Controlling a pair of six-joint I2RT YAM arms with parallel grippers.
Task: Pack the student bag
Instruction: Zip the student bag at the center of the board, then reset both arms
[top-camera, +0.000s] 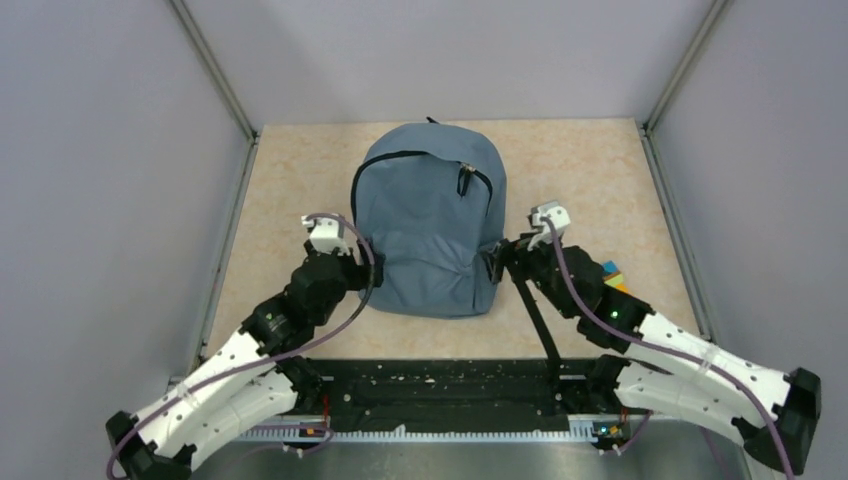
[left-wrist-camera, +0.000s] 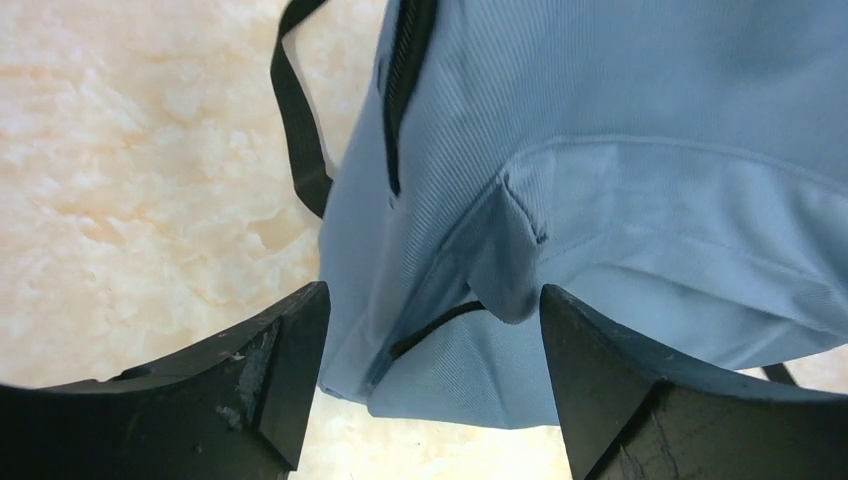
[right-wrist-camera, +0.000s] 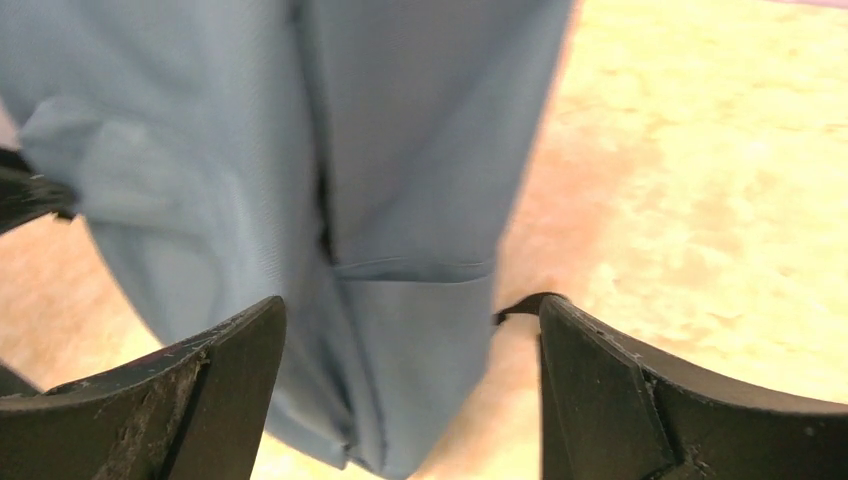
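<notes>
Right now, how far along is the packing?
Done: the student bag lies flat, zipper apparently closed. In hand: nothing; left fingers and right fingers stand open at its bottom corners. Left: perhaps the small colourful item outside, by the right arm.

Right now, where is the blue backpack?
From above, the student bag lies at the table centre, left gripper and right gripper flanking its bottom corners.

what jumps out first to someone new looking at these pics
A big grey-blue backpack lies in the middle of the table. The left arm and right arm flank its lower corners, jaws open around the fabric. Something small and colourful peeks out beside the right arm.
</notes>
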